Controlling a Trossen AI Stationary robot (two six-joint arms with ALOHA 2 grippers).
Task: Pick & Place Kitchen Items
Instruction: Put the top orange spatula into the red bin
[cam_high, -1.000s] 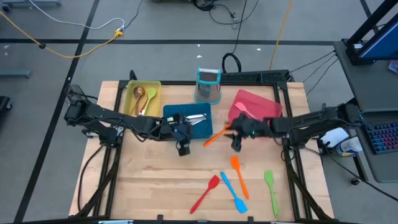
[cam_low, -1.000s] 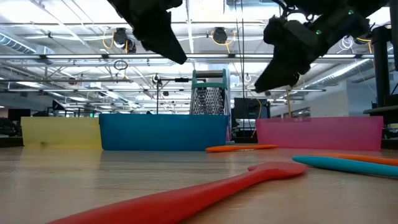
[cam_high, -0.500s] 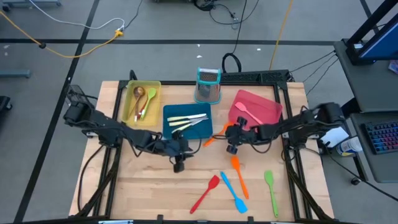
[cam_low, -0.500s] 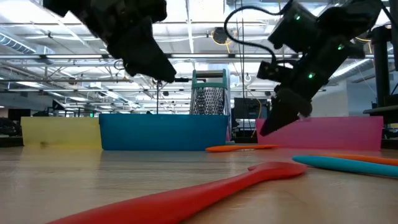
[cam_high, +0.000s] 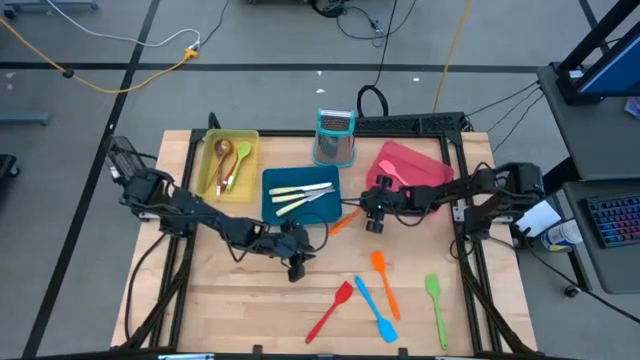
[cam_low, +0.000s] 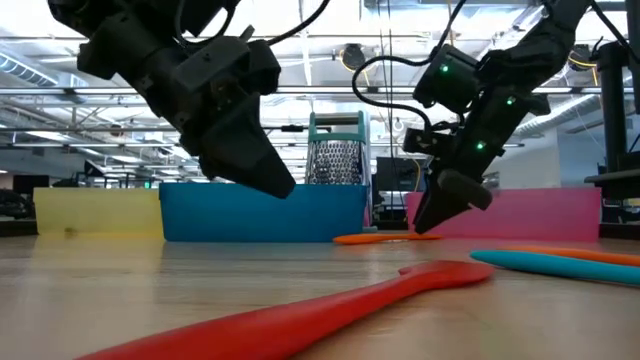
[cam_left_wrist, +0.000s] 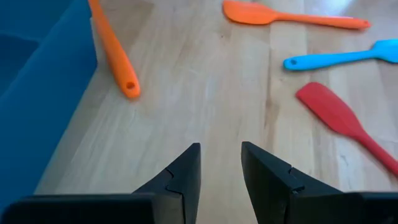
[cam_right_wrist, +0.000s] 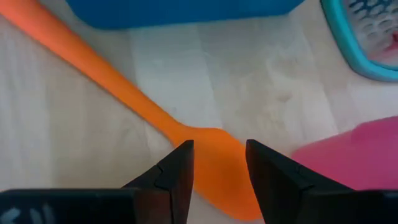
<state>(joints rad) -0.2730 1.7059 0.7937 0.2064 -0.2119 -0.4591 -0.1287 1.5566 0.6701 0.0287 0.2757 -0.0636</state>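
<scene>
Tabletop: right tool (cam_right_wrist: 216, 165) open over orange spatula (cam_right_wrist: 205, 146), beside blue tray (cam_right_wrist: 180, 11).

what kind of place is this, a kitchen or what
Probably a robotics lab in a big industrial hall, not a kitchen: exposed ceiling trusses, cables on the floor, and a wooden table on a metal frame.

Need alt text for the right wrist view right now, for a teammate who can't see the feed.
The right tool, open, hangs just above the blade of an orange spatula lying on the wooden table, whose handle runs off past a blue tray. A pink tray and the teal-rimmed grater show at the edges.
</scene>
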